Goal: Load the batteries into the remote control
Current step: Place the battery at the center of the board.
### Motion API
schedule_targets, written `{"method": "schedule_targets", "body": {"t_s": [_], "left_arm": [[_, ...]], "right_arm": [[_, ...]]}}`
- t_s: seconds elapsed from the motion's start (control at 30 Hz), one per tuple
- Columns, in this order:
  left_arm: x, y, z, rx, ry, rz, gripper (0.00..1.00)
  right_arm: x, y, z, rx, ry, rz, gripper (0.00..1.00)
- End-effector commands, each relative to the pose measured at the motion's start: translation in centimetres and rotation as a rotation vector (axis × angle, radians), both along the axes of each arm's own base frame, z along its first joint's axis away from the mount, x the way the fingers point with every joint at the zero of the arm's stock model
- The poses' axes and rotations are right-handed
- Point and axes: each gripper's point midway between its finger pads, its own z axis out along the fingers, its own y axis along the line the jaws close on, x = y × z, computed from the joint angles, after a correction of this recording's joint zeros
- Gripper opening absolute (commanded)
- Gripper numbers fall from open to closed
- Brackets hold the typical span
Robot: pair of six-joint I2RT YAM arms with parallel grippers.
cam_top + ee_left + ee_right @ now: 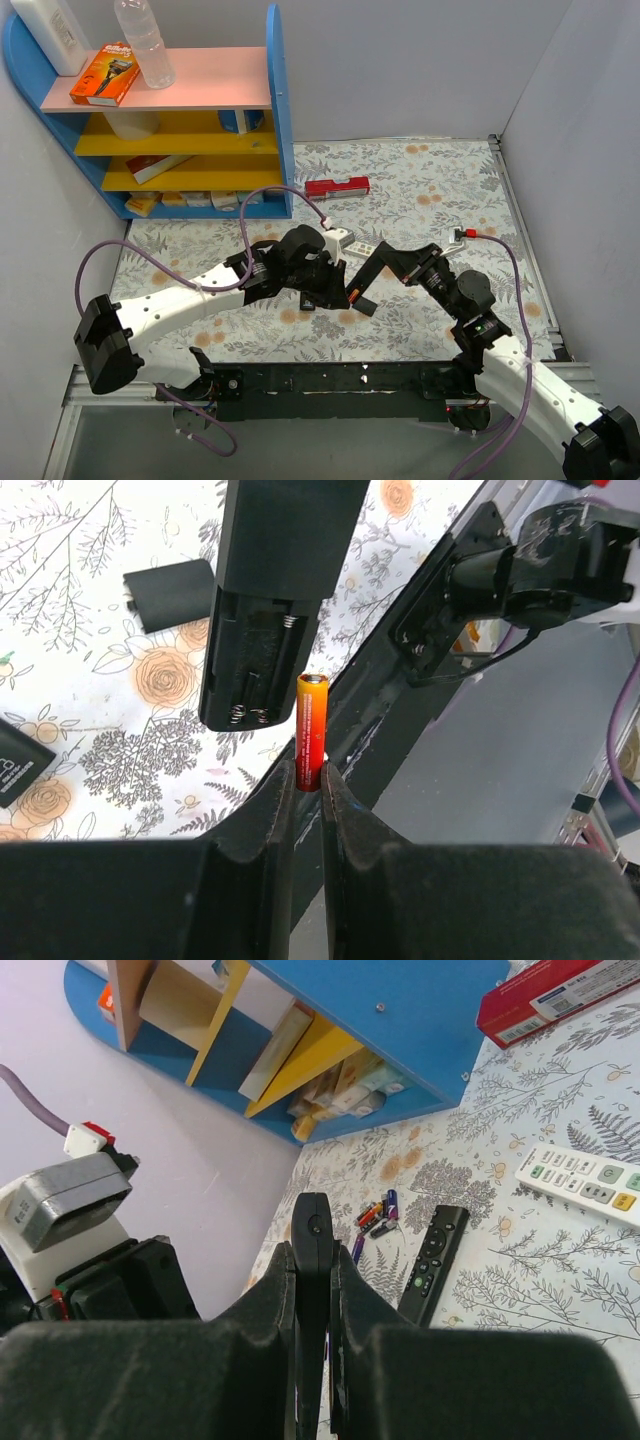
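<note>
My right gripper (313,1252) is shut on the matte black remote control (313,1215) and holds it edge-on above the table; it also shows in the top view (372,282). In the left wrist view the remote control (270,600) has its open compartment facing me, with bare springs showing. My left gripper (309,775) is shut on a red-orange battery (311,725), upright, just right of the compartment's lower end. The black back cover (170,592) lies on the floral cloth. Several loose batteries (375,1218) lie in a small pile.
A slim black remote (432,1260) lies next to the pile, a white remote (585,1172) to its right. A red box (337,187) lies near the blue shelf unit (278,120). Both grippers (335,290) (392,258) are close together mid-table.
</note>
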Motion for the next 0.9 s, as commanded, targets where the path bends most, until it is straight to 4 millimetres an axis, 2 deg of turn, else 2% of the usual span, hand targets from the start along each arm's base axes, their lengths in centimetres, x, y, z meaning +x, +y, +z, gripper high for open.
{"method": "schedule_targets", "body": {"t_s": [0.0,0.67,0.83,0.87], "left_arm": [[0.0,0.2,0.9,0.028,-0.046,-0.029,0.00],[0.8,0.4,0.6,0.093,-0.058,-0.015,0.00],[1.6,1.0,0.3,0.114,-0.073,0.051,0.00],[1.8,1.2,0.2,0.122,-0.074,0.071,0.00]], "right_arm": [[-0.2,0.3,2.4,0.051,-0.083,0.026,0.01],[-0.6,0.7,2.7,0.056,-0.099,0.059,0.01],[-0.1,0.3,1.8,0.009,-0.076,0.024,0.01],[0.2,-0.1,0.7,-0.032,-0.038,-0.005,0.01]]}}
